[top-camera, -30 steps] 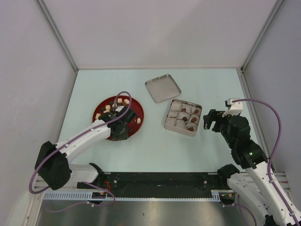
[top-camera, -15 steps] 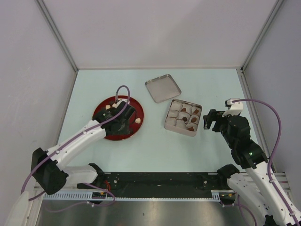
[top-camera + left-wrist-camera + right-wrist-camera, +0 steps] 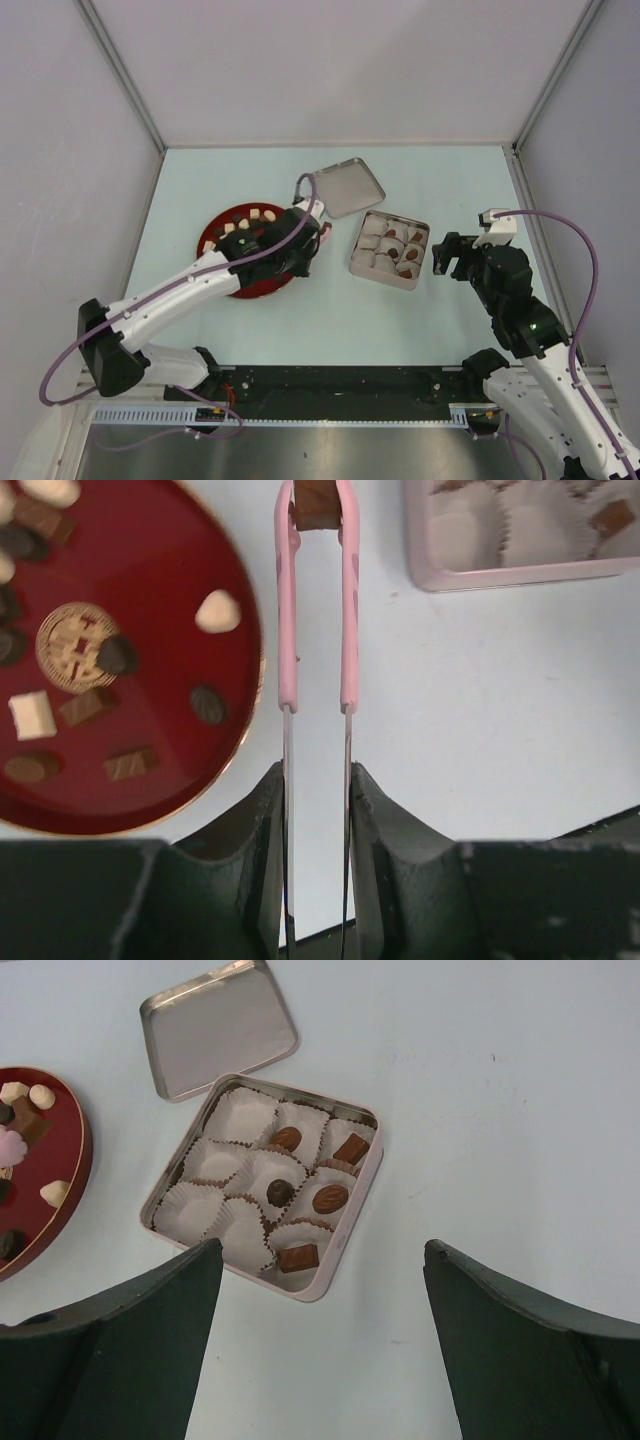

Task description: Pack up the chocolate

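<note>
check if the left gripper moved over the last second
Yes. The left gripper, shut on pink tongs holding a brown chocolate, has swung right from over the red plate toward the square tin.

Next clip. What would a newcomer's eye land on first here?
Probably the pink-tipped tongs gripped in the left end effector, pinching a brown chocolate piece just off the red plate, towards the square tin. That tin sits right of centre: five of its white paper cups hold chocolates, and its lid lies behind it. The right end effector hangs open beside the tin.
</note>
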{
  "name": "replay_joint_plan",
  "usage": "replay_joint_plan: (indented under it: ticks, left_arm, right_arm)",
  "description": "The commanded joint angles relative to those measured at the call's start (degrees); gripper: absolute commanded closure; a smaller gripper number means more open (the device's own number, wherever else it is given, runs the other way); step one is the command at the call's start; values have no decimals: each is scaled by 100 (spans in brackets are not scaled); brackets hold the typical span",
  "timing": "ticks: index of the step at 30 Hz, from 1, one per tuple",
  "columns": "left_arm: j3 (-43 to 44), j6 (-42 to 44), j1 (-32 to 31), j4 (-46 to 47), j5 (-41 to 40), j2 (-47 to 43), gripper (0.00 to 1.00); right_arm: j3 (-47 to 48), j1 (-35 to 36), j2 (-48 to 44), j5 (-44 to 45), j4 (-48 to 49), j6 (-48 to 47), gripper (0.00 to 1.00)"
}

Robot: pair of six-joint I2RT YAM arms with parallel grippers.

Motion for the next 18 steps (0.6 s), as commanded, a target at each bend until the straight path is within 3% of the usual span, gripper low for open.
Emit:
replay_joint_plan:
  ticks: [1,10,18]
  left_arm:
    - [537,599,-407,554,289,462,100]
    - [1513,1284,-1057,502,475,1596,100]
    - [2128,1558,-1260,274,659,2387,100]
  right_arm:
    - [3,14,-33,35,244,-83,14]
    - [-6,14,-59,52,244,-83,14]
    - [3,14,-76,61,235,-100,14]
